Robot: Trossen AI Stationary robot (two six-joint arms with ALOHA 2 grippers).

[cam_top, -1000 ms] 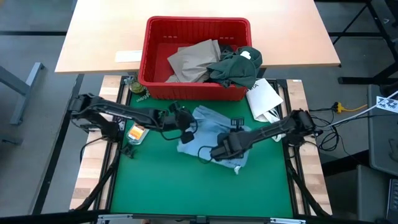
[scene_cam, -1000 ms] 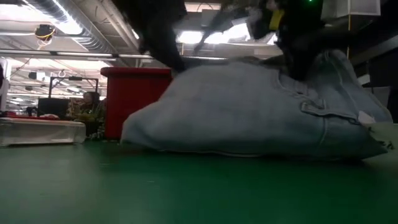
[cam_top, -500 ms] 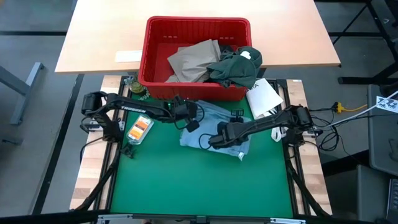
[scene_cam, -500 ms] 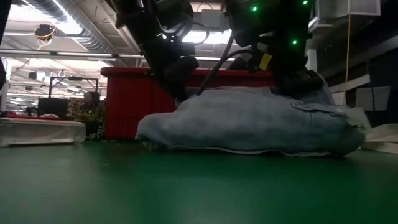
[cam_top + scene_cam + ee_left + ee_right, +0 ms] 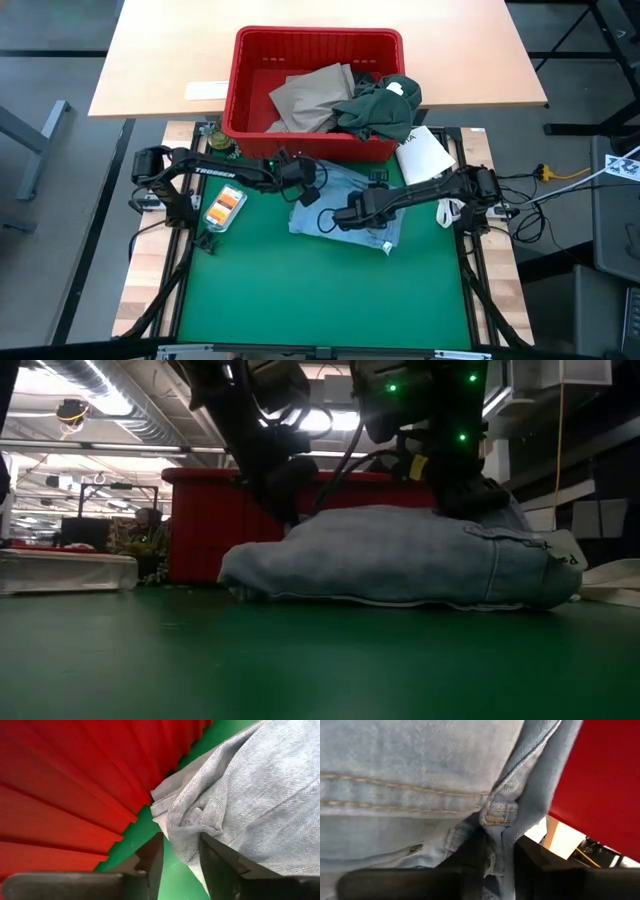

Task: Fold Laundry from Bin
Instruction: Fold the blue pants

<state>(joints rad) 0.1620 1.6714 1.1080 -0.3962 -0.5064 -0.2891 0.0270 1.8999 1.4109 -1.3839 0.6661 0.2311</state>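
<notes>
**A:** While the light blue garment (image 5: 345,200) lies bunched on the green worktop (image 5: 300,290), just in front of the bin (image 5: 250,110), which step is in hand?

**B:** Laying it out, I'd judge. It is out of the bin but still a lump, and no fold has been made. Both hands sit on it.

**A:** Their state?

**B:** The right hand (image 5: 495,851), on the middle of the cloth, has its fingers nearly together around a seamed edge, so it looks to be pinching the fabric. The left hand (image 5: 177,851), at the corner beside the bin wall, has its fingers parted; a fold of cloth lies between them, but I can't tell whether it is gripped.

**A:** The next move?

**B:** Probably drawing the two holds apart to spread the cloth flat, with room kept from the bin.

**A:** Farther off?

**B:** The tan trousers (image 5: 310,95) and dark green garment (image 5: 380,108) wait in the bin.

**A:** Against a second ago?

**B:** The heap was taller and farther from the bin; it has sunk flatter, and both hands have shifted toward the bin.
</notes>
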